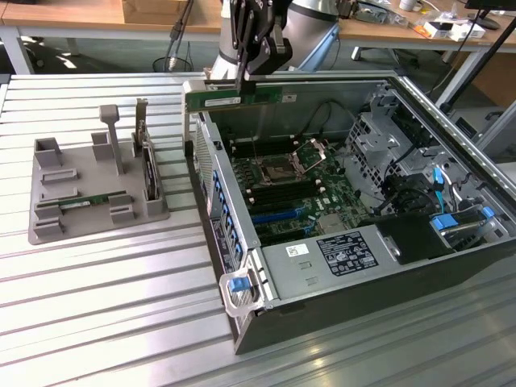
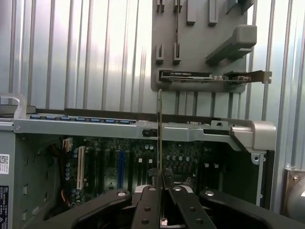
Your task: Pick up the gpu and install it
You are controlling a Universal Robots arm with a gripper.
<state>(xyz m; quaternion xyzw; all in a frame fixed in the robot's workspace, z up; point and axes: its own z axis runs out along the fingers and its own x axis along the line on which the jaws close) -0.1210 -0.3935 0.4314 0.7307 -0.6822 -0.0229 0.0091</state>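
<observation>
My gripper [image 1: 242, 85] hangs from the arm at the top of the exterior view and is shut on the gpu [image 1: 242, 98]. The gpu is a long, thin green board with a small white label, held level on its edge. It hovers over the far rim of the open computer case [image 1: 242, 322], above the motherboard [image 1: 282, 189]. In the wrist view the gpu [image 2: 159, 129] shows edge-on as a thin vertical strip. It is pinched between the two black fingers [image 2: 147, 205] of the gripper [image 2: 162, 186], with the motherboard slots [image 2: 119, 167] beneath it.
A grey parts holder [image 1: 48, 222] sits on the slatted metal table at the exterior view's left. It carries a dark upright expansion card [image 1: 148, 169] with a metal bracket and a small green stick [image 1: 93, 199]. Drive cages and cables fill the case's right side [image 1: 403, 153].
</observation>
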